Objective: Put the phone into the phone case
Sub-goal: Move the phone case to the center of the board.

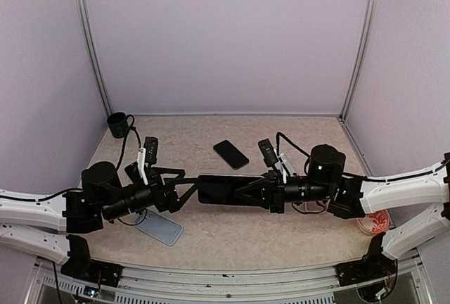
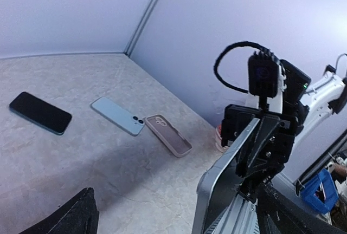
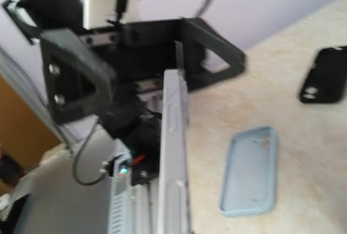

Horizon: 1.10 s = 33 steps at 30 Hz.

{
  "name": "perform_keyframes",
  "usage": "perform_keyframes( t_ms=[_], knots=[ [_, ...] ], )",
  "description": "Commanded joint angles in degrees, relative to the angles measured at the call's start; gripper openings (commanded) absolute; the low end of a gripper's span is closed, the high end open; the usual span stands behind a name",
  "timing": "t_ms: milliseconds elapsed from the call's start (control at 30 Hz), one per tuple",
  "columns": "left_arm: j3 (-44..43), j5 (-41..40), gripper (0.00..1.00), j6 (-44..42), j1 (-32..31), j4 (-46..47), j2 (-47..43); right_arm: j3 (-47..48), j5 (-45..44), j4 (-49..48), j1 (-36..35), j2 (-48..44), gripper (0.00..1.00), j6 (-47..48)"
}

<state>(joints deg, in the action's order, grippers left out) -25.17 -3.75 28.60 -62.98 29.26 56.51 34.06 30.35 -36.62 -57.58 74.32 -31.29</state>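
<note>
A dark phone with a grey metal frame [image 1: 221, 189] hangs in the air between my two arms. My right gripper [image 1: 244, 191] is shut on its right end. In the right wrist view the phone's edge [image 3: 173, 153] runs up from the bottom. My left gripper [image 1: 190, 188] is open, its fingers spread around the phone's left end without touching it. In the left wrist view the phone's corner [image 2: 214, 190] stands between my wide fingers [image 2: 70, 218]. A light blue phone case [image 1: 160, 228] lies open side up on the table under the left arm; it also shows in the right wrist view [image 3: 249, 171].
A black phone [image 1: 230, 154] lies behind the grippers; it also shows in the left wrist view [image 2: 40, 113]. A light blue phone [image 2: 116, 116] and a beige case [image 2: 168, 135] lie under the right arm. A black case [image 3: 325, 82], a green mug [image 1: 118, 124] and a red object [image 1: 373, 223] are nearby.
</note>
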Motion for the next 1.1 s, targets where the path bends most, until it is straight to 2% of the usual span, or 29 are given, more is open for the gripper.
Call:
perform_keyframes(
  t_ms=[0,200,267,600,1067],
  knots=[
    [0.5,-12.6,0.99,7.8,0.5,-14.7,-5.2,0.8,-6.7,5.5,-0.1,-3.9,0.00,3.1],
    [3.1,-21.3,0.99,19.1,3.7,-28.6,-10.5,1.0,-12.1,10.2,0.0,-5.3,0.00,5.3],
    [4.4,-21.9,0.99,21.6,5.9,-32.2,-11.9,1.2,-12.8,10.8,0.0,-5.1,0.00,5.5],
    [9.2,-18.8,0.99,27.1,14.5,-36.4,-12.8,1.1,-11.4,10.4,0.0,-3.4,0.00,5.1],
    [9.5,-16.9,0.99,30.1,15.3,-40.2,-7.0,3.4,-9.0,13.2,-0.6,0.1,0.00,5.1]
  ],
)
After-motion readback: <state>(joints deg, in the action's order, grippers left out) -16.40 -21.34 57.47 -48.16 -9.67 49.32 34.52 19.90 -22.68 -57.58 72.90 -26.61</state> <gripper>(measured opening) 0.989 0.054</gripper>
